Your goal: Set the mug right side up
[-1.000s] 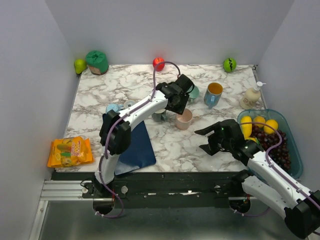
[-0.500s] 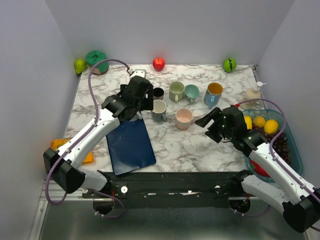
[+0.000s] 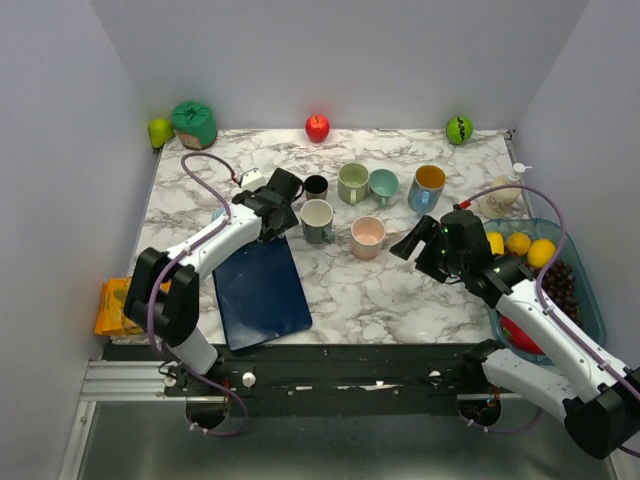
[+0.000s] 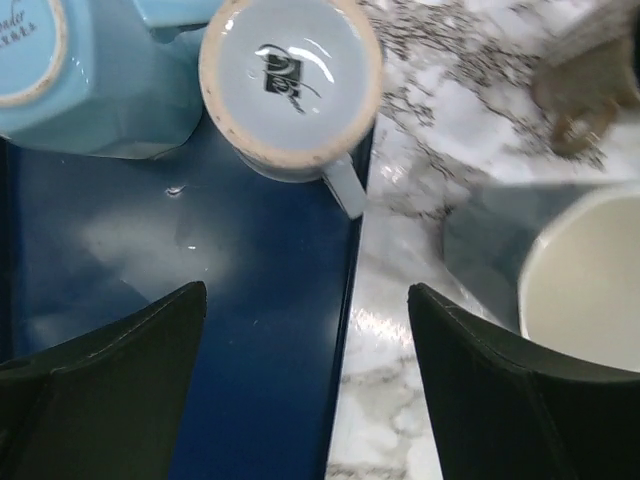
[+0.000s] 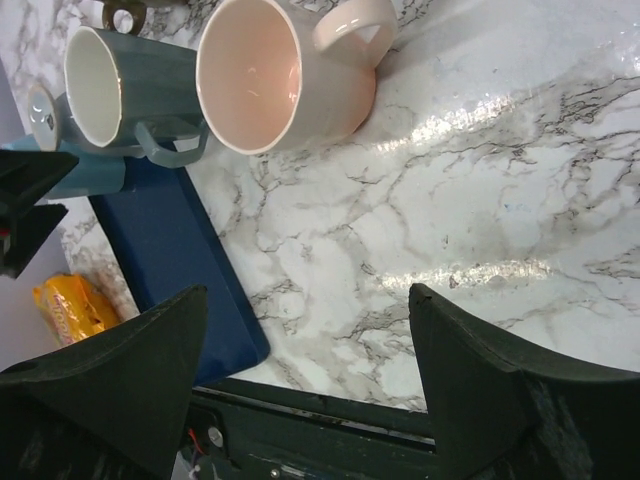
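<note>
The upside-down mug (image 4: 290, 85) shows only to the wrist cameras. It is pale blue and base up, on the far edge of the blue mat (image 4: 200, 330), left of the desk's middle, just beside another pale blue piece (image 4: 70, 80). From overhead the left gripper (image 3: 268, 205) covers it. That arm reaches in from the near edge, fingers spread wide, holding nothing. The right gripper (image 3: 420, 245) hangs wide open and empty beside the pink mug (image 3: 368, 236).

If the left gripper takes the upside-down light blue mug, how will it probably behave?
The mug looks glazed ceramic, so probably rigid, fairly heavy and slippery. Rim-down on the blue mat, it seems stable; its side handle may tilt it when lifted.
</note>
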`<state>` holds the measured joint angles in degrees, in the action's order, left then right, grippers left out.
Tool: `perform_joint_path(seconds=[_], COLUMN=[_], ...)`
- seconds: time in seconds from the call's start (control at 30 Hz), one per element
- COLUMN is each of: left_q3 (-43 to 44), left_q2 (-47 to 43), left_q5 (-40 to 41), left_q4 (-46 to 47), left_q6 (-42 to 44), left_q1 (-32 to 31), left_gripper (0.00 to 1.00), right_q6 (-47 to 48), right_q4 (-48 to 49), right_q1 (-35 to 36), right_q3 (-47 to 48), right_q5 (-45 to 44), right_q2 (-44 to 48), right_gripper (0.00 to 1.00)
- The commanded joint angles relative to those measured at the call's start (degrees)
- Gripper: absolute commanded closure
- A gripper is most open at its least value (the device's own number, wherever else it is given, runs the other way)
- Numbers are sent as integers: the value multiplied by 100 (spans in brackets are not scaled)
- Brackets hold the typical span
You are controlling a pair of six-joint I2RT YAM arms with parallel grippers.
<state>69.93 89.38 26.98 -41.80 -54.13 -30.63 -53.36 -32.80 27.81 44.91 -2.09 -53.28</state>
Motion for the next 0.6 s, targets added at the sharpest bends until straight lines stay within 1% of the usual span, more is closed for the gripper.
perform_joint_path(seconds=[0.0,0.1,0.13,0.2,0.27,0.37,0.4,0.5,0.57], left_q3=[205,319,337,451,582,566,548,425,294], left_q2=[605,895,957,1107,1204,1292,1301,1292,1274], left_q5=[193,333,377,360,509,545,545,563,554], left_q4=[225,304,348,453,427,480,489,515,646], left_q6=[-1169,-1398,-1451,-1425,-1416,-1451,-1451,-1478,-1487], left_q1=[303,339,356,400,435,444,462,453,462], left_gripper=[11,12,12,13,13,18,21,27,29], right_q6=[203,283,274,405,510,547,572,617,599], right_q4=[-104,-122,-113,-139,-209,-245,-245,-262,-262], right_q1=[40,40,40,40,40,40,40,40,40], right_q3=[80,141,167,299,352,265,247,194,133], right_q5=[50,173,339,507,613,560,560,569,508], right_q2=[-69,-113,-174,-253,-332,-298,-280,-192,-148], right_gripper=[12,12,12,12,12,13,13,13,13])
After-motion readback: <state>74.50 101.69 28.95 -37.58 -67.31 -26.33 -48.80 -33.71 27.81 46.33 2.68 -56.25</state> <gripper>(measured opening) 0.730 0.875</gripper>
